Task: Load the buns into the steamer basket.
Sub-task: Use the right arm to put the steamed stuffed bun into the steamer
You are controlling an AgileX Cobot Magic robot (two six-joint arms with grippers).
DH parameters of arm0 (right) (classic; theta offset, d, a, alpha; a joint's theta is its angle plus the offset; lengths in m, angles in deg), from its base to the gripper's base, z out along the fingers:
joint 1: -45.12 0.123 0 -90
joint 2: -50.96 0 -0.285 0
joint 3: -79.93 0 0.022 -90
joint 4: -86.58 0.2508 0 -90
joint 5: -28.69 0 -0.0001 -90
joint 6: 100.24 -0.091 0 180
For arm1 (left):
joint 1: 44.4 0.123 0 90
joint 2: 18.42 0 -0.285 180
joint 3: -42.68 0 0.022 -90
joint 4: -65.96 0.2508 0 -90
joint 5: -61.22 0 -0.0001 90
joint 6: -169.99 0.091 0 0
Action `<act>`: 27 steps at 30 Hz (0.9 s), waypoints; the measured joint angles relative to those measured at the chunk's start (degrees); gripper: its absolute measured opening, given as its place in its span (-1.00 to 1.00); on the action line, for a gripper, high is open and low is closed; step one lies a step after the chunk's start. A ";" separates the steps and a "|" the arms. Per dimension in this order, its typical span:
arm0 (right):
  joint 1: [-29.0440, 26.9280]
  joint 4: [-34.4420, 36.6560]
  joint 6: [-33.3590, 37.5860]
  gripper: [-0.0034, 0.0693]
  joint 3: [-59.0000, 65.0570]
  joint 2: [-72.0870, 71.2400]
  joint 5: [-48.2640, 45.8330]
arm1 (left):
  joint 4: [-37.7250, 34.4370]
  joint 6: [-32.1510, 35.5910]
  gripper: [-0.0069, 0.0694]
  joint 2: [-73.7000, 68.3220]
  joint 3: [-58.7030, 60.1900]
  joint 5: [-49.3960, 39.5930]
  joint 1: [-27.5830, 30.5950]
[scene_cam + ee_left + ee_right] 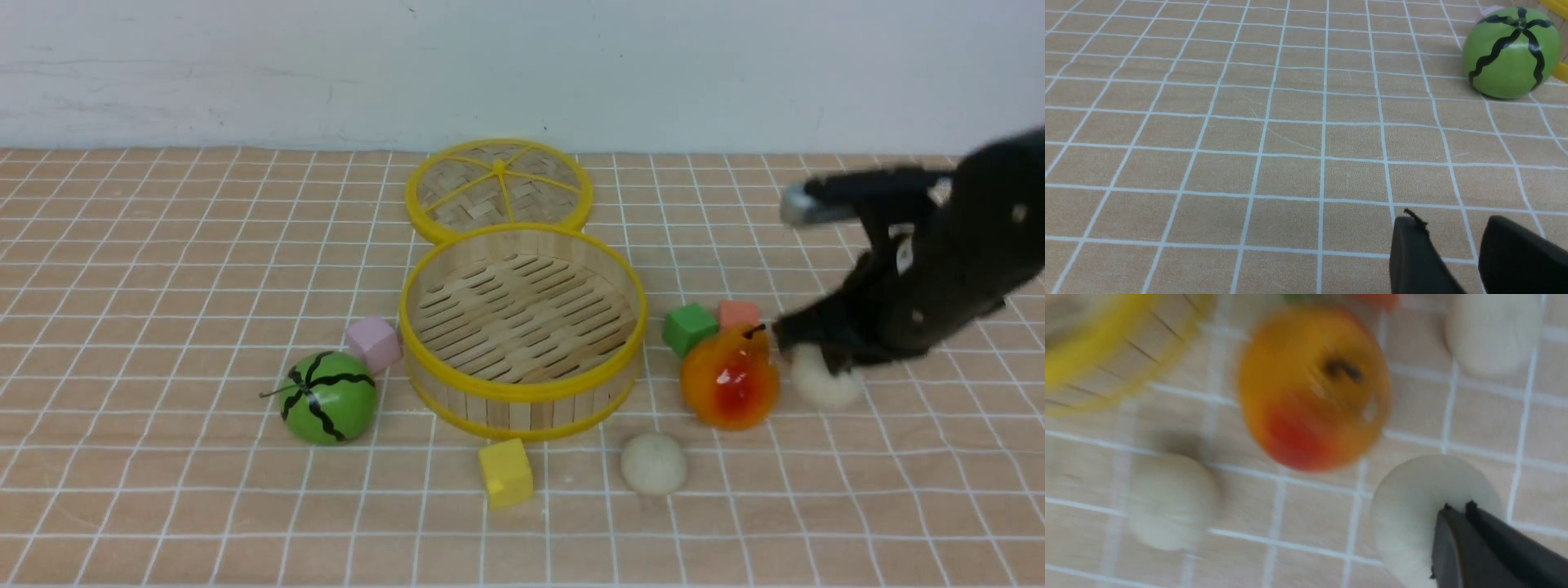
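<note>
The steamer basket point(522, 388) stands empty mid-table; it also shows in the right wrist view point(1106, 347). One bun point(653, 463) lies in front of it. A second bun point(826, 384) hangs right of the pear, in my right gripper point(798, 347). In the right wrist view my right gripper point(1458, 505) has this bun between its fingertips. That view also shows the front bun point(1171, 500) and a third bun point(1492, 332), which the arm hides in the front view. My left gripper point(1453, 226) is open and empty over bare table.
An orange-red pear point(729, 380) sits between basket and right gripper. A green cube point(690, 328) and an orange cube point(739, 313) lie behind it. A toy watermelon point(329, 398), a pink cube point(373, 343), a yellow cube point(505, 472) and the woven lid point(498, 188) surround the basket.
</note>
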 joint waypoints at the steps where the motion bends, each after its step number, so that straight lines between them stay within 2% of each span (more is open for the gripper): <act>1: 0.06 0.95 0.41 -0.94 -0.79 0.00 -0.13 | 0.00 0.00 -0.19 0.00 0.00 0.00 0.00; 5: 2.08 9.18 8.16 -0.94 -9.41 1.49 -0.81 | 0.00 0.00 -0.19 0.00 0.00 0.00 0.00; 8: 5.03 12.41 10.78 -0.94 -15.44 4.96 -0.16 | 0.00 0.00 -0.19 0.00 0.00 0.00 0.00; 15: 10.43 13.32 11.77 -0.94 -27.58 18.77 0.89 | 0.00 0.00 -0.19 0.00 0.00 0.00 0.00; 24: 11.41 13.32 11.93 -0.91 -35.03 32.54 6.54 | 0.00 0.00 -0.19 0.00 0.00 0.00 0.00; 27: 11.41 13.27 11.93 -0.79 -35.03 35.82 7.08 | 0.00 0.00 -0.19 0.00 0.00 0.00 0.00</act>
